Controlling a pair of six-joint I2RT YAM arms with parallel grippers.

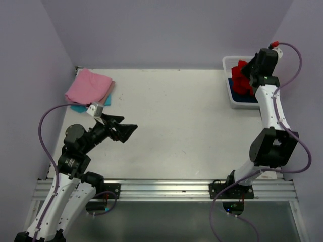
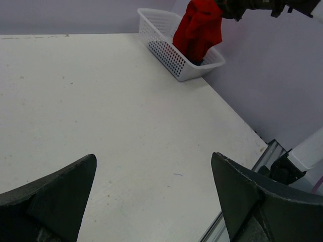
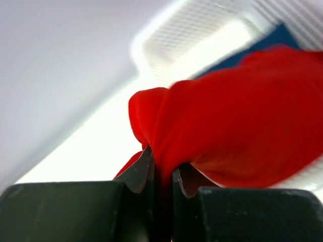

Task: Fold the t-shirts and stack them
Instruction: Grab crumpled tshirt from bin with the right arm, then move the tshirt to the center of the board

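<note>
A bright red t-shirt (image 1: 242,79) hangs bunched above the white mesh basket (image 1: 233,99) at the back right, with my right gripper (image 3: 164,169) shut on a fold of it (image 3: 237,121). A dark blue t-shirt (image 3: 257,45) lies in the basket under it. In the left wrist view the red t-shirt (image 2: 199,29) dangles from the right arm over the basket (image 2: 166,48). At the back left sits a folded pile: a pink t-shirt (image 1: 87,86) on top, beige (image 1: 108,99) and turquoise (image 1: 78,108) edges beneath. My left gripper (image 1: 124,131) hovers open over the table's left side, holding nothing.
The white table (image 1: 171,126) is walled by lilac panels at the back and sides. A metal rail (image 1: 166,189) with both arm bases runs along the near edge. The basket stands against the right wall.
</note>
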